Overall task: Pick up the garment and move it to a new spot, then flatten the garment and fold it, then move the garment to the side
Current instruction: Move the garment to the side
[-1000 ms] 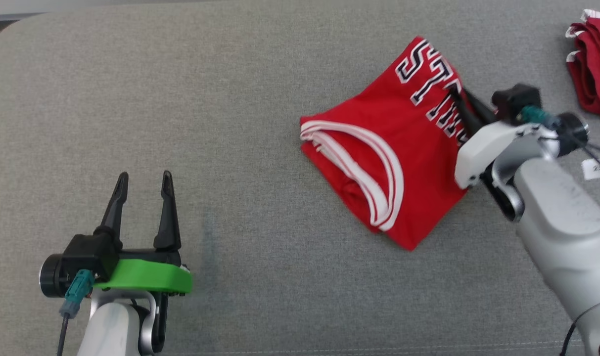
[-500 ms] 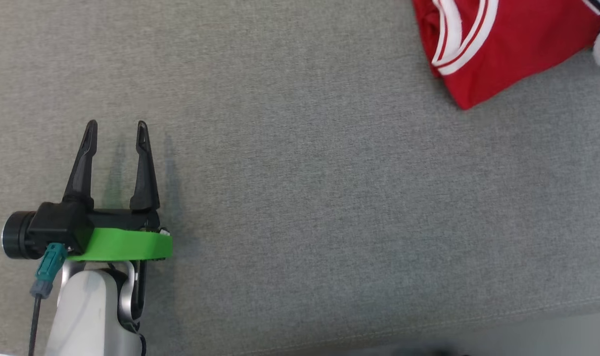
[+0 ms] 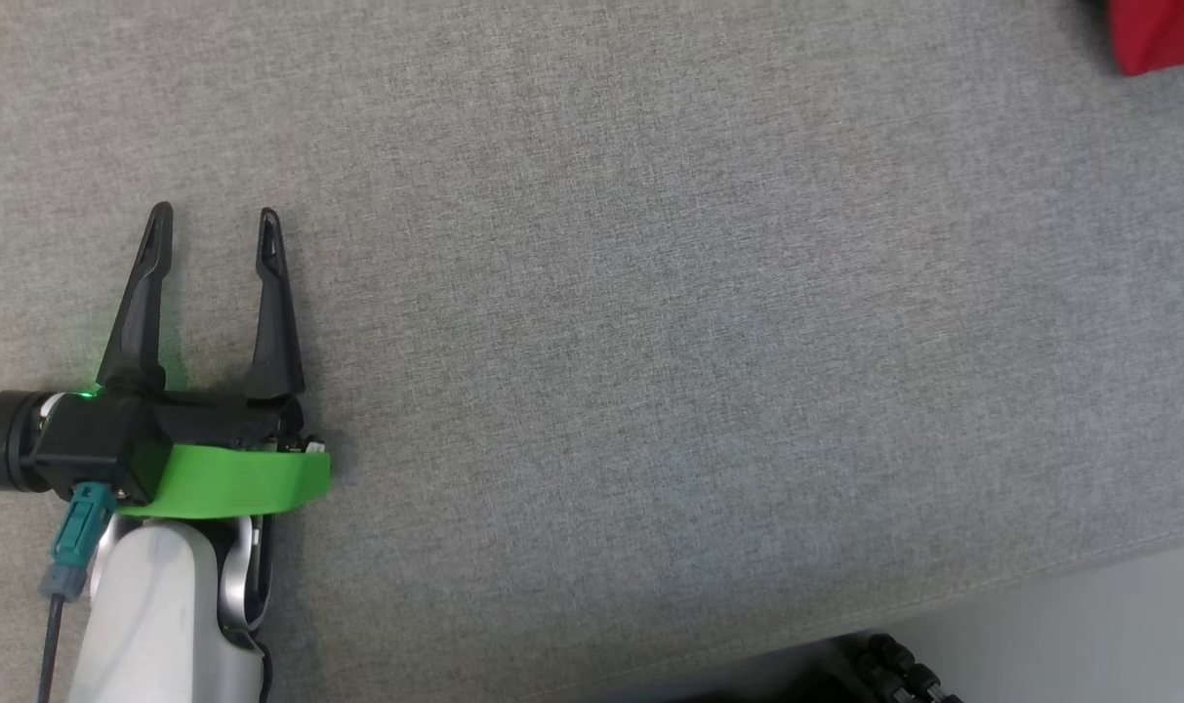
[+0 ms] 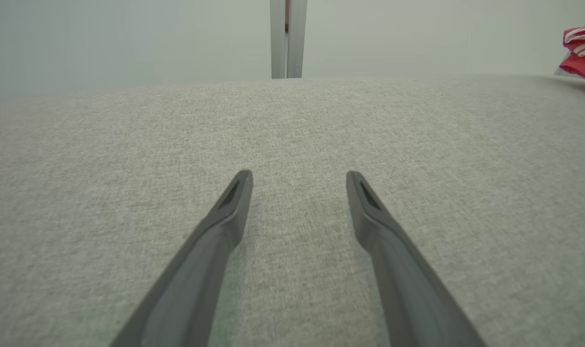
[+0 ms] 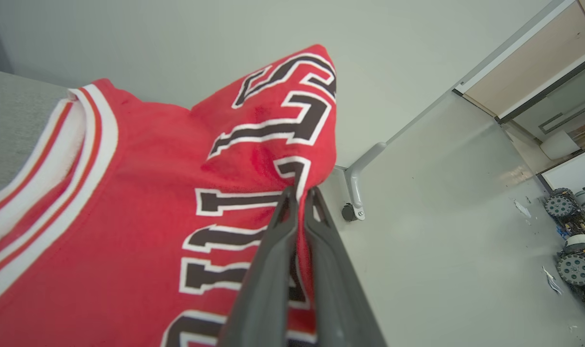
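At the far right of the grey counter (image 3: 650, 293), the red garment (image 5: 128, 193) is pinched tight in the right gripper (image 5: 302, 193). Near left, the left gripper (image 3: 215, 215) has its fingers wide apart.

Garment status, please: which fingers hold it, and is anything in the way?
Right gripper shut on garment, fingers pinching its lettered edge. Left gripper open, holding nothing, over grey cushion. Nothing seen in the way.
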